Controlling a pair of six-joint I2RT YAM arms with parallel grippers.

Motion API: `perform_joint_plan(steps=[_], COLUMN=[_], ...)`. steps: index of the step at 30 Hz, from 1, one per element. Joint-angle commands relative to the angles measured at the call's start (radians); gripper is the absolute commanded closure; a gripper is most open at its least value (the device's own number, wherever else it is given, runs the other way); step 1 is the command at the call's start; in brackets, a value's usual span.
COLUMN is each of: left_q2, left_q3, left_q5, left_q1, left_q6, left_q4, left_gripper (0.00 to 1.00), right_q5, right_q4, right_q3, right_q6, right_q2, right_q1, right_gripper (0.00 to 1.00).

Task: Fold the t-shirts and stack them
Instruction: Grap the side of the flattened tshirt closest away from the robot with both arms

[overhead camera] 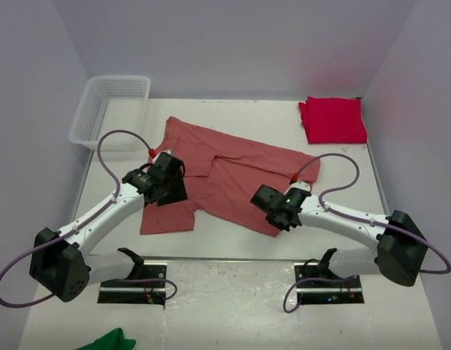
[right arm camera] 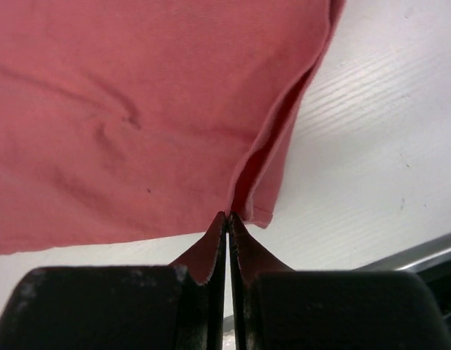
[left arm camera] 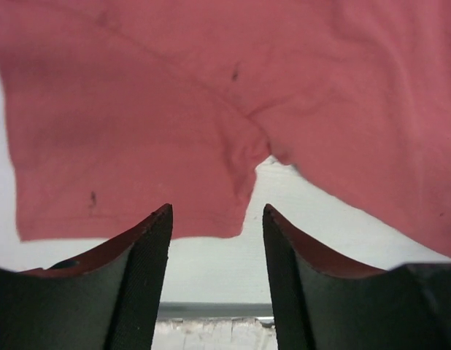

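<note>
While you are working over the salmon t-shirt [overhead camera: 233, 171], both arms are covering parts of it.
Your right gripper [right arm camera: 228, 216] is pinching the hem by a corner, jaws clamped together. Your left gripper [left arm camera: 217, 219] is hovering released above a sleeve. The shirt is lying spread mid-table [overhead camera: 233, 244]. The crimson t-shirt [overhead camera: 333, 120] is sitting folded far right, and the white basket [overhead camera: 90, 117] far left, both well apart.

White table [overhead camera: 233, 117]: salmon t-shirt [overhead camera: 233, 175] spread mid, crimson t-shirt [overhead camera: 333, 120] folded far right, basket [overhead camera: 109, 109] far left
</note>
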Motion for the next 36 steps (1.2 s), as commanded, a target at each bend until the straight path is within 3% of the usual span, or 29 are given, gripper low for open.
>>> perform_joint_plan(steps=[1, 6, 10, 21, 27, 36], left_q2=[-0.071, -0.064, -0.049, 0.007, 0.008, 0.02], left_q3=[0.044, 0.023, -0.046, -0.137, -0.23, -0.22], left_q5=[-0.048, -0.046, 0.027, 0.047, 0.124, 0.102], left_q1=[0.025, 0.076, 0.174, 0.488, 0.548, 0.599], left_q6=[-0.119, -0.246, -0.259, -0.032, -0.015, 0.01], left_q4=[-0.193, -0.346, -0.345, -0.201, -0.121, -0.132], left_gripper=[0.45, 0.43, 0.45, 0.5, 0.51, 0.55], right_q5=[0.013, -0.006, -0.026, -0.043, -0.039, -0.036], right_q4=[0.095, 0.153, 0.182, 0.204, 0.192, 0.177], right_q3=[-0.029, -0.085, -0.112, -0.188, -0.184, -0.191], right_q6=[-0.085, -0.143, -0.162, -0.157, -0.156, -0.14], right_q2=[-0.04, -0.103, -0.135, -0.238, -0.253, -0.258], right_q1=[0.006, 0.006, 0.006, 0.006, 0.006, 0.006], right_gripper=[1.0, 1.0, 1.0, 1.0, 1.0, 1.0])
